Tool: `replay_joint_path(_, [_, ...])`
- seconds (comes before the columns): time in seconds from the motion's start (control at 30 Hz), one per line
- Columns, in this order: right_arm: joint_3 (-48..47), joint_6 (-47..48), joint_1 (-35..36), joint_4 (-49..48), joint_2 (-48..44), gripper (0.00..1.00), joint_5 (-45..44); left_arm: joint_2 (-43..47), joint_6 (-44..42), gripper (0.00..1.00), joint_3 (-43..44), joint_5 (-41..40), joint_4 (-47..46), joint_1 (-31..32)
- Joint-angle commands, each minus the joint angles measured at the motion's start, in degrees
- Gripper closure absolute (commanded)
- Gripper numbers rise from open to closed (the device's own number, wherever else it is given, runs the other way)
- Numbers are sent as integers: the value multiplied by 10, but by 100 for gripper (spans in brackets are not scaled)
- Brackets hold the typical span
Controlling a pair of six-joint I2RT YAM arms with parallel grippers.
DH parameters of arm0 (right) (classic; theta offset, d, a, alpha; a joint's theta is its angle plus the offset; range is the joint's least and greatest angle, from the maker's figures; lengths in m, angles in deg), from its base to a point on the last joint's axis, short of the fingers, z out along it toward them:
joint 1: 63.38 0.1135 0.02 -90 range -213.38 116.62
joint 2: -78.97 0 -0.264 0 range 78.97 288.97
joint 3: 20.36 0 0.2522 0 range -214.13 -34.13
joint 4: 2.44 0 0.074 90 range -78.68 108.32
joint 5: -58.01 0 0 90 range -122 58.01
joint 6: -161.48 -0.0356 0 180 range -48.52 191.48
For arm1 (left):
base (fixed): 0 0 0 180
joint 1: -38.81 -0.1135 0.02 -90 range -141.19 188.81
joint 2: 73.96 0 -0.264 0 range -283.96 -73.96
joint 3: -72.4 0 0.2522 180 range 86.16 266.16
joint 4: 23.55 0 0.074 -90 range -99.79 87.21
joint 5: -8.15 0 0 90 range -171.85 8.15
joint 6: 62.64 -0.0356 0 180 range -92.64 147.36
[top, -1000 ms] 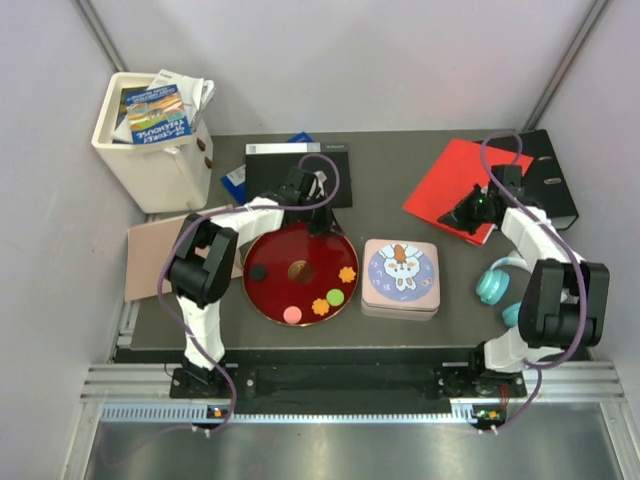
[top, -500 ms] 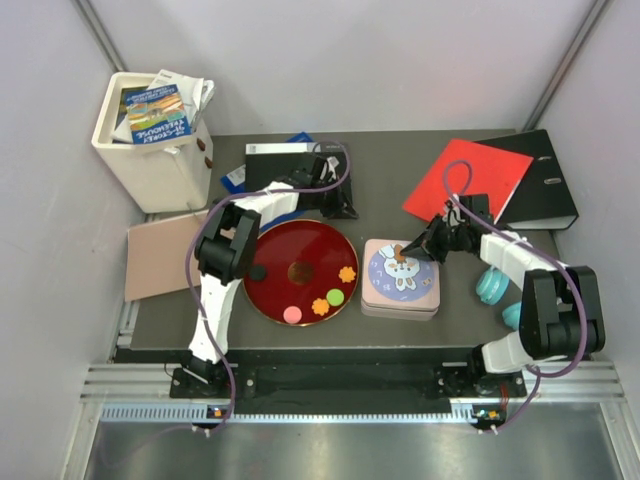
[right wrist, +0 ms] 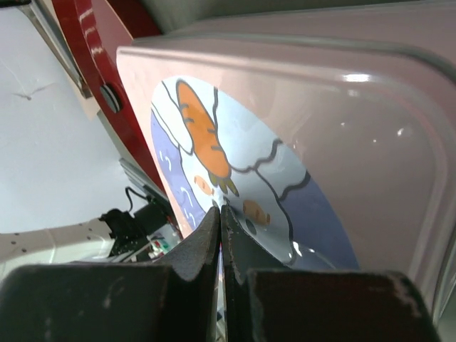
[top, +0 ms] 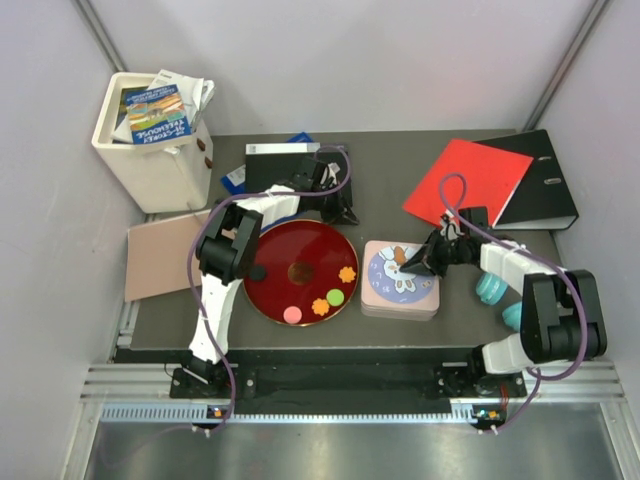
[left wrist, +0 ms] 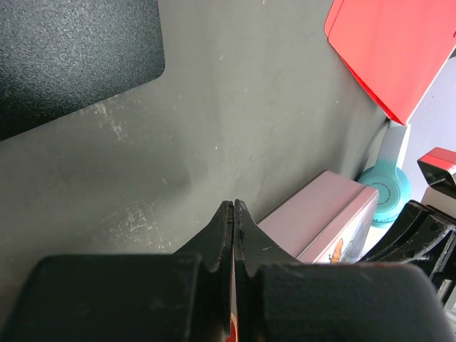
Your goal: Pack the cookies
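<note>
The cookies lie on a round red plate (top: 275,292): a black one (top: 258,271), a dark one at the middle (top: 301,270), two orange flowers (top: 347,273) (top: 320,306), a green one (top: 336,297) and a pink one (top: 292,314). A pink square tin (top: 400,278) with a rabbit lid stands closed to the plate's right. My left gripper (top: 343,213) (left wrist: 234,205) is shut and empty, just past the plate's far right rim. My right gripper (top: 403,260) (right wrist: 219,209) is shut, with its tips at the tin's lid (right wrist: 335,142).
Teal headphones (top: 492,288) lie right of the tin. A red folder (top: 470,185) and a black binder (top: 540,195) are at the back right. A black notebook (top: 298,170) is behind the plate. A white bin (top: 150,165) of booklets and a pinkish board (top: 160,255) are on the left.
My right gripper has swung from the red folder down and left onto the tin's lid. My left gripper has moved a little right from the plate's far rim. The plate and cookies have not moved.
</note>
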Motion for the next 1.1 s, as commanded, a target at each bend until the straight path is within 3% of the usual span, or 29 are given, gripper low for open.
replay_joint_path(0.0, [15,29,2,25,-22,100,-21,30,1,100,3,4,-24,-2])
replay_joint_path(0.5, [74,37,3,56,-51,100,-54,101,1,100,6,14,-2,-2])
replay_joint_path(0.7, [108,26,3,70,-77,100,-70,161,9,95,-40,61,-27,37])
replay_joint_path(1.07, [148,6,3,114,-159,98,-104,182,-41,89,-87,64,12,81])
